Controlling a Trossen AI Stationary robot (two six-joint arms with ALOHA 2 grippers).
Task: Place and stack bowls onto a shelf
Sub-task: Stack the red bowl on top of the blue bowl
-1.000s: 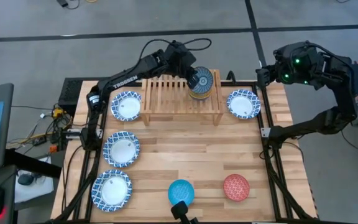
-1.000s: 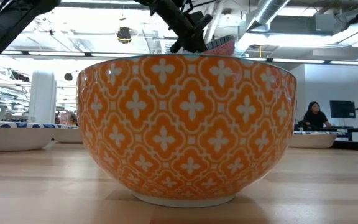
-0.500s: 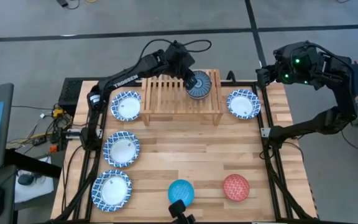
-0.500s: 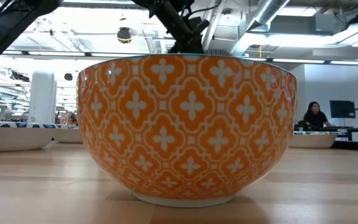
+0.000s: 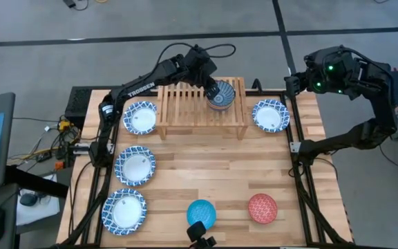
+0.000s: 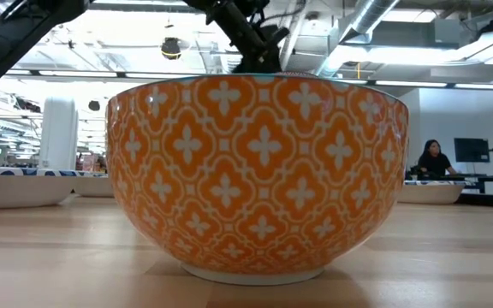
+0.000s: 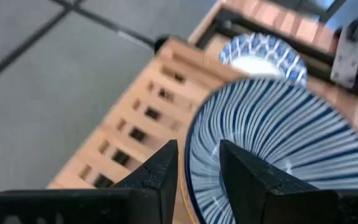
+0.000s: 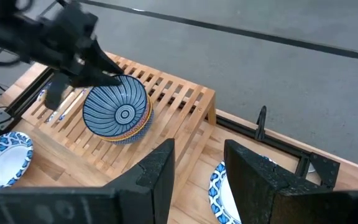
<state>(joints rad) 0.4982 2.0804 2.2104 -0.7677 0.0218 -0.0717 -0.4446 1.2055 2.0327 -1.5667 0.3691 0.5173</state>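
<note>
A grey-blue striped bowl (image 5: 222,96) with an orange-yellow outside sits on the right part of the light-wood slatted shelf (image 5: 185,105) at the table's far edge. It also shows in the right wrist view (image 8: 118,112), slightly tilted above the slats (image 8: 173,93). My left gripper (image 5: 211,88) is part open at its rim on the left side. My right gripper (image 8: 197,177) is open and empty, hovering off the table's far right corner (image 5: 294,83). My left gripper has let go of the bowl's rim (image 7: 190,163), one finger (image 7: 244,177) inside the bowl and one finger (image 7: 160,174) outside. The fingers come slanting down from the table's far left. The bowl sits in another bowl on the shelf, its opening facing up.
Three blue-and-white dishes (image 5: 139,117) (image 5: 135,166) (image 5: 124,209) lie along the table's left side and one (image 5: 271,115) right of the shelf. A bright blue bowl (image 5: 201,213) and a red bowl (image 5: 262,207) stand near the front edge. An orange patterned bowl (image 6: 259,171) fills the low view.
My left gripper has gone down with the striped bowl onto the shelf's right part. The bowl was tilted, showing its yellow side above the slats, and now sits lower and nearly level. The hold on the rim has opened.
</note>
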